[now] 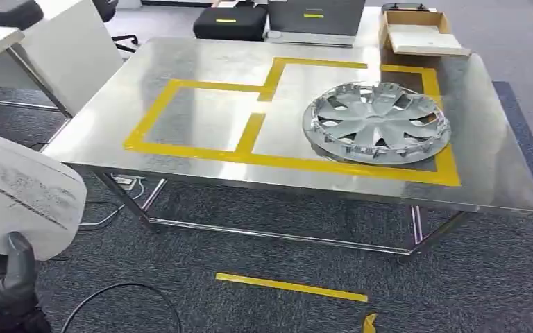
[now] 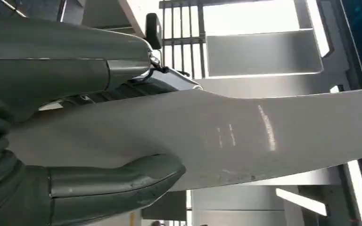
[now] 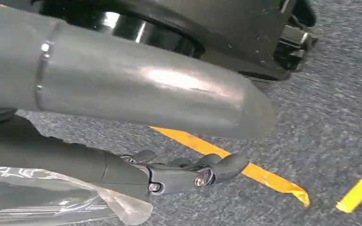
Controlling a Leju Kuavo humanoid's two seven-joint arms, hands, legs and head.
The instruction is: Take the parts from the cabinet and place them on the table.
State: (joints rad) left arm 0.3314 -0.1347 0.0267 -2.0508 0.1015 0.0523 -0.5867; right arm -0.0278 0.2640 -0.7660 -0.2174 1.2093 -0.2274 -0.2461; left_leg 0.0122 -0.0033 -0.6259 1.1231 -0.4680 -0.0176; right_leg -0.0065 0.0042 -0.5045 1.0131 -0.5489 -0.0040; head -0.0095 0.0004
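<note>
1. One pale grey panel part (image 1: 21, 191), smooth and curved, sits at the near left, off the counter, over the carpet; the left hand (image 1: 7, 281) grips it, thumb (image 2: 118, 186) pressed on one face and dark fingers (image 2: 136, 84) on the other.
2. One silver wheel cover (image 1: 377, 122) lies flat on the right half of the steel counter (image 1: 201, 55), inside the larger yellow tape outline (image 1: 277, 163); a smaller taped box adjoins it on the left.
3. Right hand (image 3: 179, 141) hangs over grey carpet (image 1: 458, 291), thick thumb extended, dark fingers loosely curled, nothing in its grasp; clear plastic film (image 3: 52, 197) lies beside its wrist.
4. One yellow tape strip (image 1: 291, 286) on the carpet near the counter's front.
5. Far edge of the counter: an open cardboard box (image 1: 420, 33), a grey case (image 1: 316, 19), and a black case (image 1: 230, 22).
</note>
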